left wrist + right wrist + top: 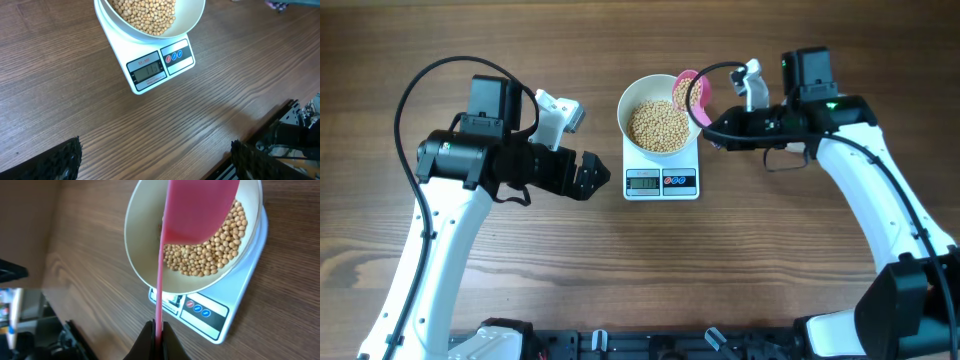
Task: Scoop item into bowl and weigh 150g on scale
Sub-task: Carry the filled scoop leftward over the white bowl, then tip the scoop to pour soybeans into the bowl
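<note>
Plainly, the scale [661, 182] carries the bowl [623, 112], beside it the left gripper [592, 177] gapes empty, the right gripper [158, 330] clamps the pink scoop [200, 205] by its thin handle over the rim, and the beans [658, 125] inside, likely light and roll-prone, want scooping, not pinching.

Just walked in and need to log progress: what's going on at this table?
The right end effector is shut on the handle of a pink scoop, holding it over the white bowl. The bowl sits on the scale and holds a heap of beans. The left end effector is open and empty, above the table beside the scale. The scale's display is too small to read.
</note>
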Action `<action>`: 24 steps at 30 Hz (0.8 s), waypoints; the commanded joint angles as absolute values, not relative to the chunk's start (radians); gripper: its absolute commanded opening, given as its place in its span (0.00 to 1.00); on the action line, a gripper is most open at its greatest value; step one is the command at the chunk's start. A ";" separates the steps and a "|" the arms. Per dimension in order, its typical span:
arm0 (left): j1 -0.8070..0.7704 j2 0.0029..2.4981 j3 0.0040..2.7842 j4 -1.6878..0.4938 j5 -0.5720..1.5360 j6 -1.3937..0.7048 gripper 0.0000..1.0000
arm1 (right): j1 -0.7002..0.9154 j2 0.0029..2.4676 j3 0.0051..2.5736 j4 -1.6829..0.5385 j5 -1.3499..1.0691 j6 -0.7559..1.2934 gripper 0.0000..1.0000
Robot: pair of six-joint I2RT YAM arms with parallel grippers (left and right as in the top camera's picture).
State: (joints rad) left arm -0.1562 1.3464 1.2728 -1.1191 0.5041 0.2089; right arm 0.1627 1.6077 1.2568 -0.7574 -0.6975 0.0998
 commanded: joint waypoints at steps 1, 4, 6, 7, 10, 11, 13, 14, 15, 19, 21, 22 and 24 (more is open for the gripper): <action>-0.161 1.330 1.277 -1.119 0.523 0.229 1.00 | 0.200 1.587 1.251 -0.745 -0.620 0.052 0.04; -0.161 1.330 1.277 -1.119 0.523 0.229 1.00 | 0.229 1.586 1.251 -0.745 -0.541 0.052 0.04; -0.161 1.330 1.277 -1.119 0.523 0.229 1.00 | 0.244 1.587 1.251 -0.745 -0.501 0.039 0.04; -0.161 1.330 1.277 -1.119 0.523 0.229 1.00 | 0.252 1.586 1.251 -0.745 -0.487 0.022 0.04; -0.161 1.330 1.277 -1.119 0.523 0.229 1.00 | 0.276 1.586 1.251 -0.744 -0.440 -0.008 0.04; -0.161 1.330 1.277 -1.119 0.523 0.229 1.00 | 0.286 1.587 1.251 -0.745 -0.415 -0.020 0.04; -0.161 1.330 1.277 -1.119 0.523 0.229 1.00 | 0.299 1.586 1.251 -0.744 -0.388 -0.027 0.04; -0.161 1.330 1.277 -1.119 0.523 0.229 1.00 | 0.305 1.587 1.251 -0.744 -0.382 -0.028 0.04; -0.161 1.330 1.277 -1.119 0.523 0.229 1.00 | 0.309 1.586 1.251 -0.744 -0.381 -0.030 0.04; -0.161 1.330 1.277 -1.119 0.523 0.229 1.00 | 0.317 1.586 1.251 -0.744 -0.382 -0.044 0.04; -0.161 1.330 1.277 -1.119 0.523 0.229 1.00 | 0.317 1.586 1.251 -0.741 -0.381 -0.053 0.04; -0.161 1.330 1.277 -1.119 0.523 0.229 1.00 | 0.317 1.586 1.251 -0.739 -0.381 -0.058 0.04; -0.161 1.330 1.277 -1.119 0.523 0.229 1.00 | 0.317 1.586 1.251 -0.737 -0.382 -0.071 0.04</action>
